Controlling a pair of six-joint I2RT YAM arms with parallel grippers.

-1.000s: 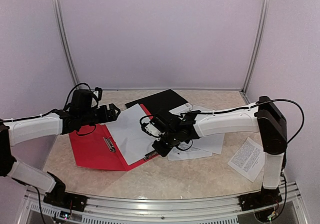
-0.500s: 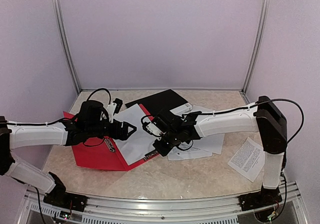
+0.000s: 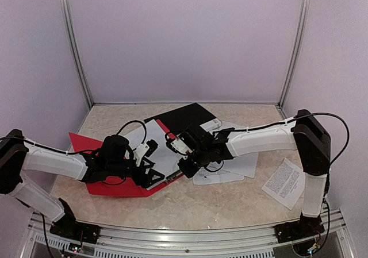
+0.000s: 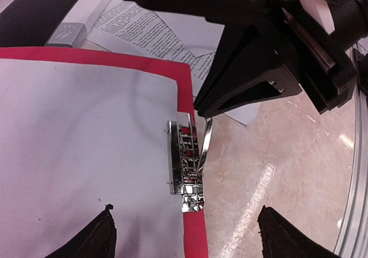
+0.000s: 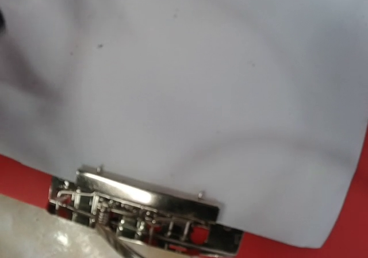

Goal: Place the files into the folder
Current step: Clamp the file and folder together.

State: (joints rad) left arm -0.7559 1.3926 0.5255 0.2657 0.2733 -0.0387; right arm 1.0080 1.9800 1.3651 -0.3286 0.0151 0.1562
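Note:
The red folder (image 3: 86, 154) lies open at the left-centre of the table. A blank white sheet (image 4: 86, 143) lies on it, its edge under the metal clip (image 4: 185, 166), whose lever stands raised. My right gripper (image 3: 185, 165) hangs over the clip, and the lever's top runs up into its tips (image 4: 198, 106). In the right wrist view I see the sheet (image 5: 190, 85) and clip (image 5: 144, 212) but not the fingers. My left gripper (image 4: 184, 238) is open and empty just left of the clip. More files (image 3: 236, 166), some printed, lie under the right arm.
A small printed sheet (image 3: 283, 183) lies alone at the right. A black cover (image 3: 181, 115) lies at the back behind the folder, with a white strip (image 3: 210, 123) at its edge. The two grippers are close together over the clip. The table's front edge is near.
My left arm has swung from the back left across the folder to the front and come down beside the clip. The right arm has hardly moved.

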